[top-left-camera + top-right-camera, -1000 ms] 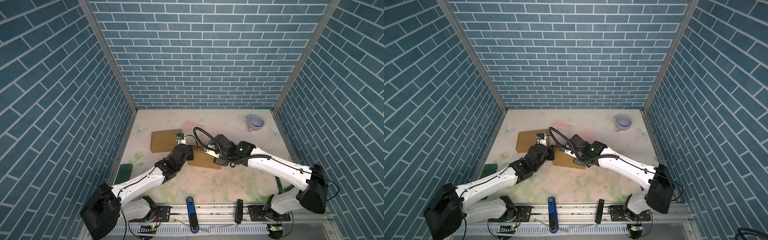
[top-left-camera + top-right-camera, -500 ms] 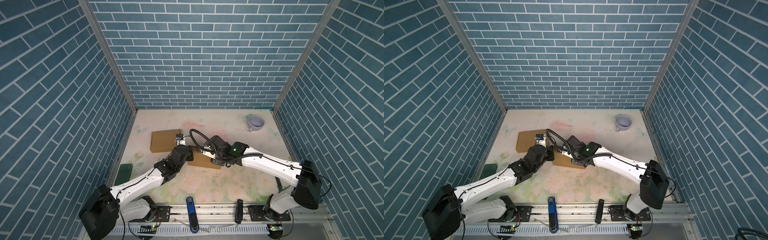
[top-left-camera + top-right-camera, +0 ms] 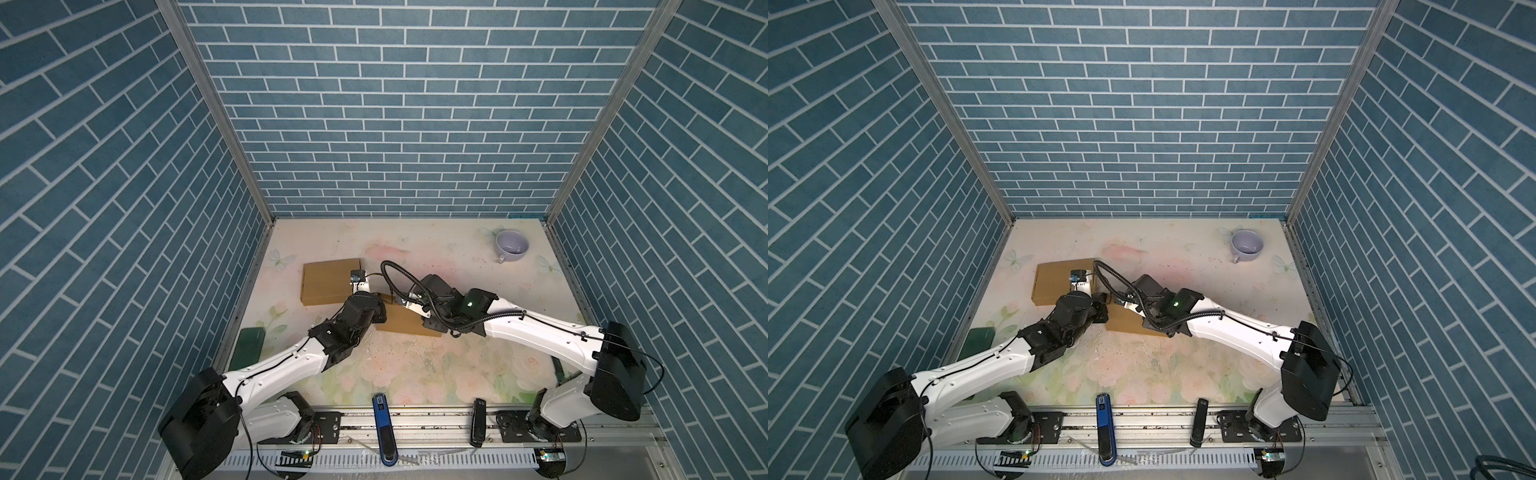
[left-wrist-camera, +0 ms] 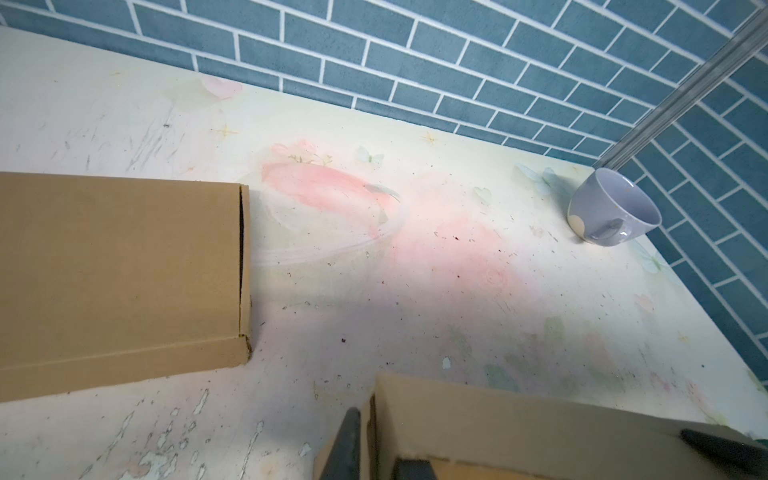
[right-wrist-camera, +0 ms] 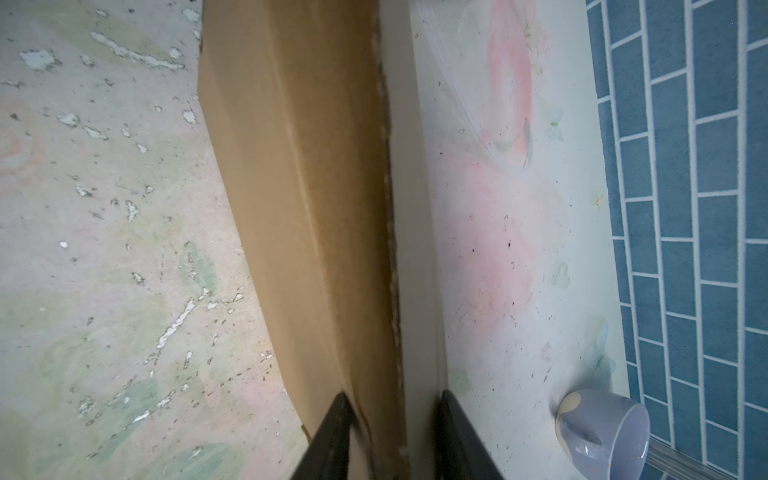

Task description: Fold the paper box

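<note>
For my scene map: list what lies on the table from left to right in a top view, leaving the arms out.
dark green pad → closed cardboard box → half-hidden cardboard box → lilac mug

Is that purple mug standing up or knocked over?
Upright: the mug sits on its base, open mouth facing up in both top views.

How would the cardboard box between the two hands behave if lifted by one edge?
The cardboard box looks flat and thin-walled, so probably light. Its end gapes in the left wrist view, so it may flex open. Its matte surface likely grips well.
</note>
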Controlling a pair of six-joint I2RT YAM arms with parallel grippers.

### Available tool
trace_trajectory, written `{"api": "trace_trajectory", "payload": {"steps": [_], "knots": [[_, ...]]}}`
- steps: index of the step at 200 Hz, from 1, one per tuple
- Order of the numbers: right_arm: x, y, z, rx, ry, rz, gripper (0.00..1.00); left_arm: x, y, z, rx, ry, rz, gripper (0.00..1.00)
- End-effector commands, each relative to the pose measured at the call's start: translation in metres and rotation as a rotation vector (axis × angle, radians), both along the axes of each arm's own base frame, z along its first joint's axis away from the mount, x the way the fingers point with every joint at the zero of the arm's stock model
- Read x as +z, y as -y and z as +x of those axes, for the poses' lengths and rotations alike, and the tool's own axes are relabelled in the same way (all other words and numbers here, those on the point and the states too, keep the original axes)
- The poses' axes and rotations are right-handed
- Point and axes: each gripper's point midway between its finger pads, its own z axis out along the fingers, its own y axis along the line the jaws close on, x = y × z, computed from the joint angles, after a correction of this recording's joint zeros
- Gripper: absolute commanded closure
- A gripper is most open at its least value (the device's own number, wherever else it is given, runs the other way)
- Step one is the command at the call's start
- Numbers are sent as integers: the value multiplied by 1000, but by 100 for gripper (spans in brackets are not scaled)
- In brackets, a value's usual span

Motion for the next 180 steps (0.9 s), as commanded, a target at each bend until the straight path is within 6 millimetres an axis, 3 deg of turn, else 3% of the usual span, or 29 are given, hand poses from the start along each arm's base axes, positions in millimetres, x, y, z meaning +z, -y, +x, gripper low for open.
{"api": "trace_trajectory", "payload": {"steps": [1,61,107,155,180], "knots": [[-32,0,-9,-37,-79,-7,71,-76,-23,-48,-68,-260,182,76],[-37,-1,-6,-78,-90,-8,74,-55,-28,-59,-103,-214,137,57],[-37,-4,-7,-95,-99,10,78,-14,-29,-65,-110,-143,32,41],[-40,-6,-11,-83,-103,12,81,39,-42,-47,-74,-47,-152,28],[-42,-8,-13,-75,-103,7,81,55,-52,-29,-57,-25,-281,24]]}}
